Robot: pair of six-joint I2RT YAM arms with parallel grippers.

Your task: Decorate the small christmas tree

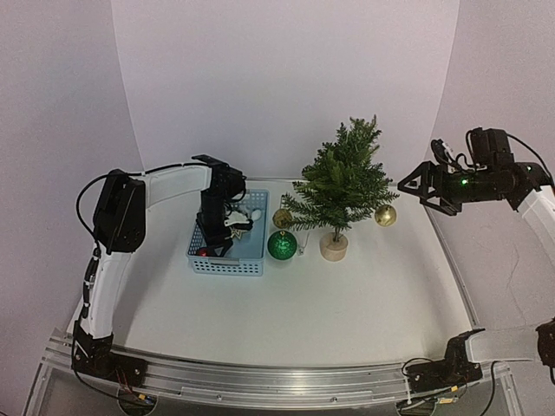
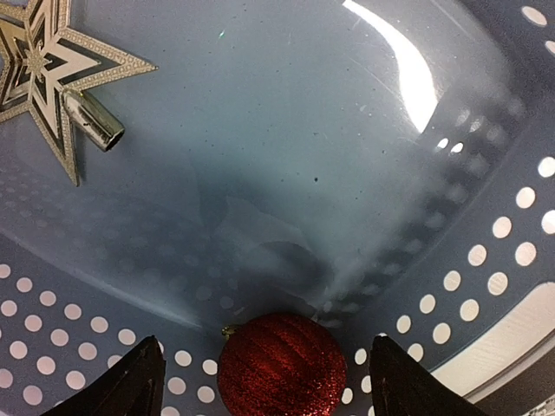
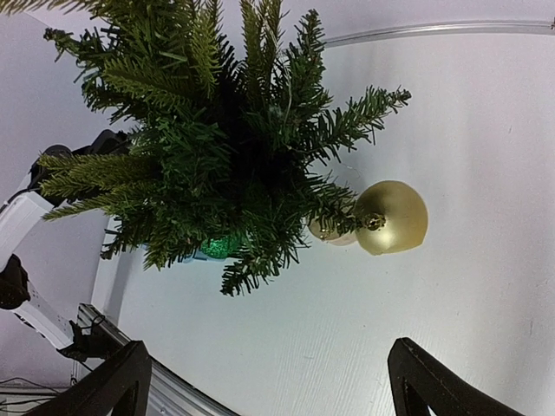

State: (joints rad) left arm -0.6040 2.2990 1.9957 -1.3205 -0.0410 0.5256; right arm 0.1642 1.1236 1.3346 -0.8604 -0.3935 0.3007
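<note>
The small christmas tree (image 1: 338, 184) stands on its round wooden base (image 1: 334, 246) right of the blue basket (image 1: 251, 260). A gold ball (image 1: 385, 215) hangs on its right side, and another gold ball (image 1: 283, 218) and a green glitter ball (image 1: 282, 245) on its left. My left gripper (image 1: 215, 245) reaches down into the basket, open. In the left wrist view a red glitter ball (image 2: 282, 364) lies between its spread fingers (image 2: 139, 381), touching neither. A silver star topper (image 2: 43, 69) lies on the basket floor. My right gripper (image 1: 412, 186) hovers open to the right of the tree (image 3: 217, 130), holding nothing.
The basket's perforated wall (image 2: 503, 243) rises close around the left gripper. In the right wrist view the gold ball (image 3: 390, 217) hangs off a low branch over the white table (image 3: 451, 130). White backdrop walls close in the back and sides.
</note>
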